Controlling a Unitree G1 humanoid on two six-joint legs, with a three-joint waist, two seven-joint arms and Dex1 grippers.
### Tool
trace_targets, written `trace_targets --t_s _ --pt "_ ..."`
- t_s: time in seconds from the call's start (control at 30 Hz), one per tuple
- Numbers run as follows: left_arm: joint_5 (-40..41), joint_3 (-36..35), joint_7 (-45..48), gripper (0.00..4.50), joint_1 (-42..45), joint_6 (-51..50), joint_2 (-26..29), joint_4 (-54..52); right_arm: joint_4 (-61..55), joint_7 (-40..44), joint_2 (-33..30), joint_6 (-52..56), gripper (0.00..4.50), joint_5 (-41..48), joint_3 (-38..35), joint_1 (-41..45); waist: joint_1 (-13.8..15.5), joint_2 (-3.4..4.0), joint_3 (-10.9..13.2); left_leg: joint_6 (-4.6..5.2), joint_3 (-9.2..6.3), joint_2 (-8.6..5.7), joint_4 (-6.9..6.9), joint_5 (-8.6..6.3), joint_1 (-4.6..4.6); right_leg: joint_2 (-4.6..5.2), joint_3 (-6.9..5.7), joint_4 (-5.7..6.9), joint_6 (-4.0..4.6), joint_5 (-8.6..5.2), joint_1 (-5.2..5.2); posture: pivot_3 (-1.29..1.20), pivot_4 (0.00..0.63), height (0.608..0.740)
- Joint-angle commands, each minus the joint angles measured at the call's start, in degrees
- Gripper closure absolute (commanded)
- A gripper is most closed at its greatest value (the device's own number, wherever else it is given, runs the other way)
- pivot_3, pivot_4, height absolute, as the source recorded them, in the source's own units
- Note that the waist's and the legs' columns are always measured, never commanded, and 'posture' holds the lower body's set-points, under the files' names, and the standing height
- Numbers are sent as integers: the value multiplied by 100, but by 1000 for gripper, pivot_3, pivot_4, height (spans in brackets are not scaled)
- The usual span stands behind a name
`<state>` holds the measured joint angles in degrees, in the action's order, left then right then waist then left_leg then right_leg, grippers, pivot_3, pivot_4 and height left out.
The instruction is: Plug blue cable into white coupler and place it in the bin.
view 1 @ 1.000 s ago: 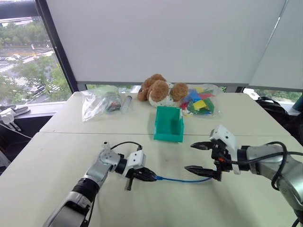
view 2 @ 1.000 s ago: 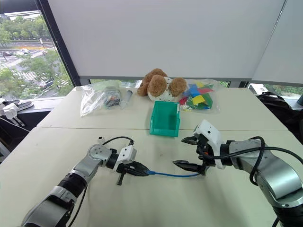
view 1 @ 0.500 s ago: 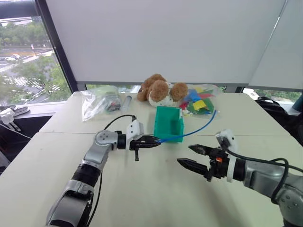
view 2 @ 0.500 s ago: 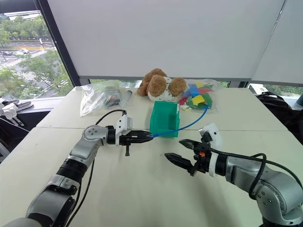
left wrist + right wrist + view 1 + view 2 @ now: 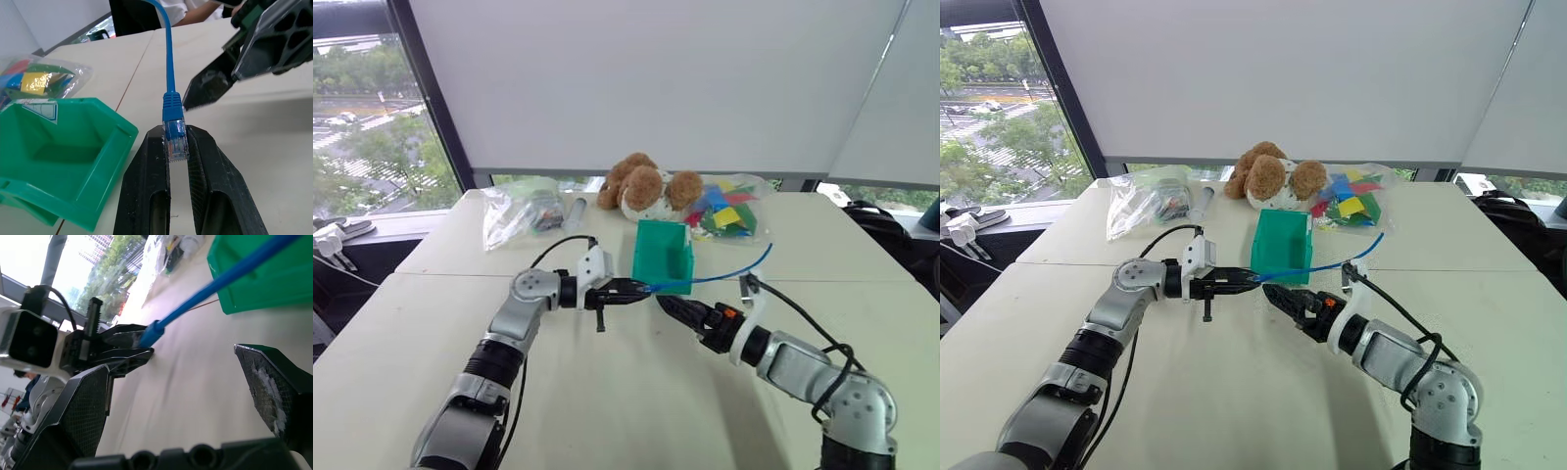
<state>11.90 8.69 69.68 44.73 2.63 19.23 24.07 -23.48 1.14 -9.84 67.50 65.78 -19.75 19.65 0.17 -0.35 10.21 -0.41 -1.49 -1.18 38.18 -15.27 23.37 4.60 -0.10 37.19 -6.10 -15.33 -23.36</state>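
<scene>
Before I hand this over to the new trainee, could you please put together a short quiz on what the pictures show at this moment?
1. True or false: the left gripper is shut on the blue cable at its plug.
2. How do the right gripper's fingers stand: A open, B shut on the cable, C shut on nothing?
3. Fill in: right behind the green bin sits a brown ____.

Key: 1 true; 2 A; 3 plush toy.

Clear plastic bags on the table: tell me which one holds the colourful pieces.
The bag right of the plush toy, the colourful-pieces bag; the other bag, on the left, holds dark items.
</scene>
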Motion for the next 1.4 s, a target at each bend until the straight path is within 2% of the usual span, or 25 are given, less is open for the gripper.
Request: trace_targets --t_s 0.03,0.3,0.5,0.6,0.9,1.0,1.2,1.4 --pt "71 -12 -20 4449 -47 8 1 -276 181 -248 282 -354 0 107 122 251 -39 0 0 0 0 0 0 0 0 -1 0 1 0 0 -1 0 150 740" --pt "41 28 7 4449 -68 -7 9 -301 414 -313 340 -655 0 173 302 397 -95 1 0 0 -1 0 -2 0 0 -2 0 3 0 0 -2 0 150 740" --pt "49 51 -11 4500 -57 -6 15 -301 420 -258 291 -722 2729 197 479 378 -94 1 0 0 -1 1 -3 0 0 -2 0 2 0 0 -2 0 150 740" --pt "59 45 -38 4500 -39 -8 1 -299 402 -251 305 -737 4327 203 586 376 -95 1 0 0 -1 1 -3 0 0 -2 0 2 0 0 -2 0 150 740" --pt "96 65 -35 4500 -82 -190 40 -433 348 -322 161 -797 4423 323 549 437 -94 1 0 0 -1 1 -3 0 0 -2 0 2 0 0 -2 0 150 740" --pt "224 17 78 3080 -179 -507 171 -621 312 -397 33 -816 4500 465 445 566 -97 2 1 0 -1 1 -3 0 0 -2 0 2 0 0 -2 0 150 740" --pt "192 -106 180 71 -460 -688 802 -788 269 -377 -435 -833 4500 582 400 889 -113 3 1 0 -1 5 -11 0 -1 -4 1 3 0 0 -8 0 150 740" --pt "165 -566 234 71 -361 -324 1637 -136 13 408 -1407 -703 4500 -38 1058 1095 -106 5 3 0 1 4 -11 0 2 -1 1 -3 1 -1 -9 0 150 740"
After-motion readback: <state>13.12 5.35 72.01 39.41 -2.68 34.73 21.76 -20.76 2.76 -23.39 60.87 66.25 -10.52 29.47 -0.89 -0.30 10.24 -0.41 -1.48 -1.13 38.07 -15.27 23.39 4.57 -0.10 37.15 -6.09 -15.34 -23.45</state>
